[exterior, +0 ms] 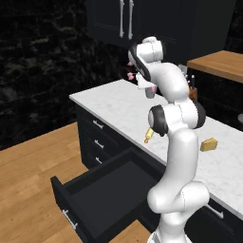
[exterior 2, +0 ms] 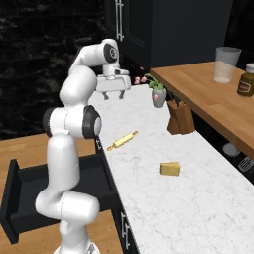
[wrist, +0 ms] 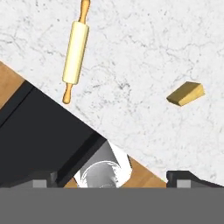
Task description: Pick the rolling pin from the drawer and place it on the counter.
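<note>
The rolling pin lies flat on the white marble counter, close to its front edge; in the hand view the rolling pin is well ahead of my fingertips. Only one orange handle of the rolling pin peeks out behind my arm in the left base view. My gripper hangs high above the counter's far part, open, with nothing between its fingers. The wide black drawer stands pulled out below the counter with a dark inside, and the drawer reaches toward the wooden floor.
A yellow wedge block sits on the counter right of the pin. A knife block and a small flower vase stand at the back. A wooden shelf carries a glass and a jar.
</note>
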{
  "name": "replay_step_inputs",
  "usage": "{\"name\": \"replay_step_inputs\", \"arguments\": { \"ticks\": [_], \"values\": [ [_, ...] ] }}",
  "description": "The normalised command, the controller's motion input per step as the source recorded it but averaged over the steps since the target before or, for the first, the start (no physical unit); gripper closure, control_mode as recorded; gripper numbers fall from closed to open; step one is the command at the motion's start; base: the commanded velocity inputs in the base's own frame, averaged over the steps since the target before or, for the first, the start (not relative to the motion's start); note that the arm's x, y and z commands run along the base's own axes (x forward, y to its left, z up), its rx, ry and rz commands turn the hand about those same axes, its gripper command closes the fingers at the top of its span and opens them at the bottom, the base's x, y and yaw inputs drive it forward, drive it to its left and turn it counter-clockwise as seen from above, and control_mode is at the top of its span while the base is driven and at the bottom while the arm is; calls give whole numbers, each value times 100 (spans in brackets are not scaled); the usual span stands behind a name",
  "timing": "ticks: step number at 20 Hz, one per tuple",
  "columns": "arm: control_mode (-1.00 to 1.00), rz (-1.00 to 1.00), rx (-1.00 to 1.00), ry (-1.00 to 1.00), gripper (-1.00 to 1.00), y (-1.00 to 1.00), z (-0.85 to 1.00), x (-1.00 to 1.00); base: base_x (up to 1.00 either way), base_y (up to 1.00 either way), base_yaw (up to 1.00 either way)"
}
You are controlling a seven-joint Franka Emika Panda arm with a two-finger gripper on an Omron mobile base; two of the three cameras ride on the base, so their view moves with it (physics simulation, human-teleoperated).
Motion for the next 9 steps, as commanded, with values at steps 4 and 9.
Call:
{"name": "replay_step_inputs", "arguments": {
  "ticks": [4, 9],
  "values": [
    [-100, 6, 3, -40, -100, 1, 12, -100, 0, 0, 0],
    [-100, 0, -3, -96, -100, 3, -43, -97, 0, 0, 0]
  ]
}}
